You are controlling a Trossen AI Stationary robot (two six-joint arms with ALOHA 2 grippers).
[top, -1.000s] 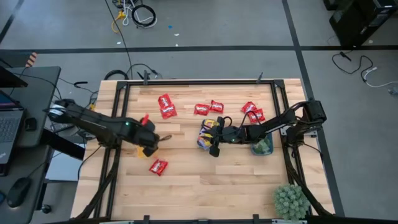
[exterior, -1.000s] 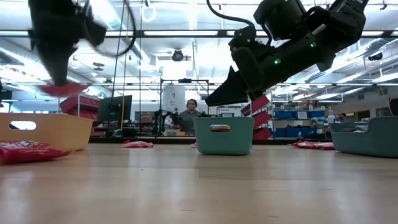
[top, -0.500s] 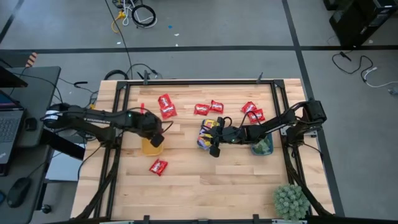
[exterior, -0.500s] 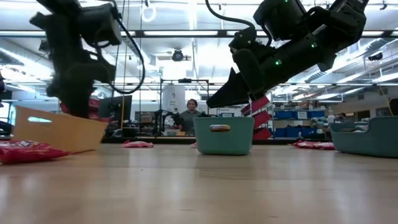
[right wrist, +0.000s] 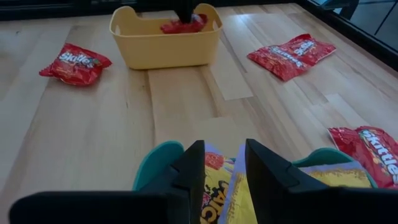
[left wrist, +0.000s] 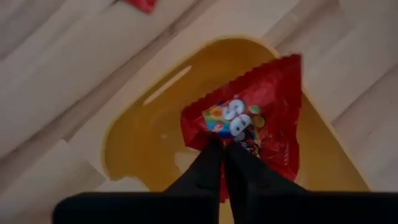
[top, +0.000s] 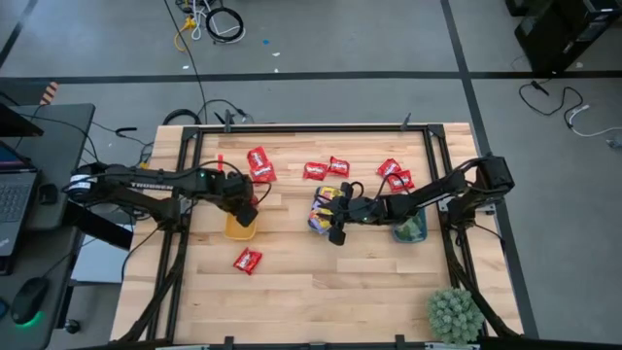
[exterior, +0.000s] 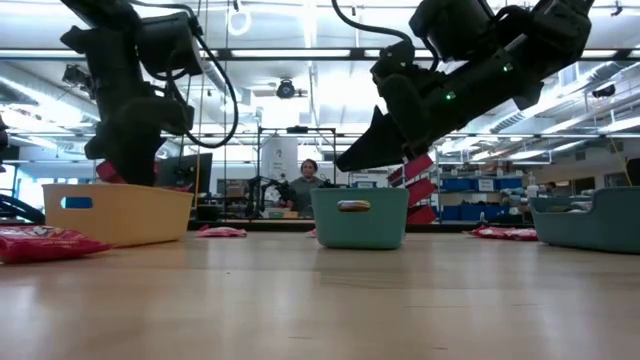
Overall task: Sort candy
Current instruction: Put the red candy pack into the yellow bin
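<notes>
Now the left arm has swung in from the table's left edge, and where it was higher above the yellow tray a second ago, the left gripper hangs lower over it; in the low view that tray, tipped half a second ago, sits flat again. The right arm has not shifted. The left gripper's fingers are pinched together on a corner of a red packet, which dangles down into the yellow tray's hollow, its print showing a white "S" among coloured sweets. The right gripper hovers over the near teal tray, its fingers a narrow gap apart with nothing between them; just under them lie yellow packets with purple print, the letters partly hidden so I cannot read them. Other red packets lie loose on the wood: one in front of the yellow tray, two behind it, a pair near the middle and another pair further right. The right wrist view shows "Skittles" on the packet beside the yellow tray. A second teal tray holding green packets sits under the right arm, and a spiky green plant stands at the near right corner.
</notes>
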